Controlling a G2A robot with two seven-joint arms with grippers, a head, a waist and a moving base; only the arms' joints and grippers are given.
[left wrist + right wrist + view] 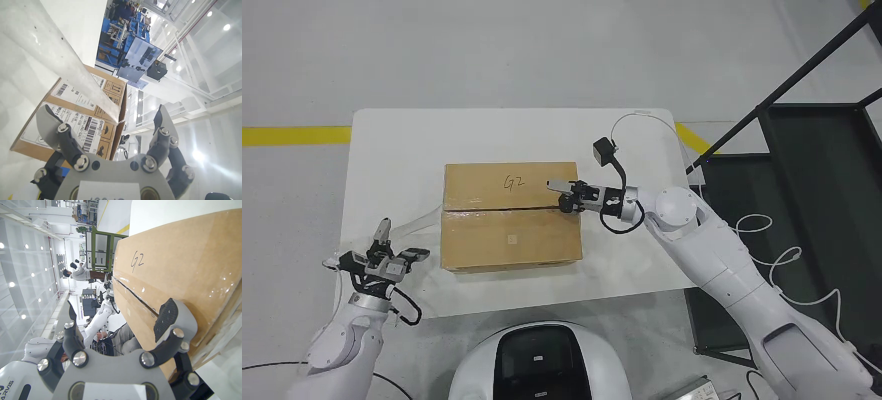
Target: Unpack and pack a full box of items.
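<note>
A closed brown cardboard box (510, 215) with a handwritten mark sits in the middle of the white table (392, 160). Its two top flaps meet at a centre seam. My right gripper (564, 196) is open at the box's right end, one finger (166, 317) resting on the top by the seam (136, 295). My left gripper (385, 250) is open, off the box's left end near the table's front-left corner. A strip of clear tape (62, 55) runs from the labelled end of the box (75, 111) past this gripper (103, 118), loose beyond its fingertips.
A dark metal rack (812, 190) stands right of the table. A yellow floor line (292, 134) runs behind the table's left side. The table has bare room behind and left of the box.
</note>
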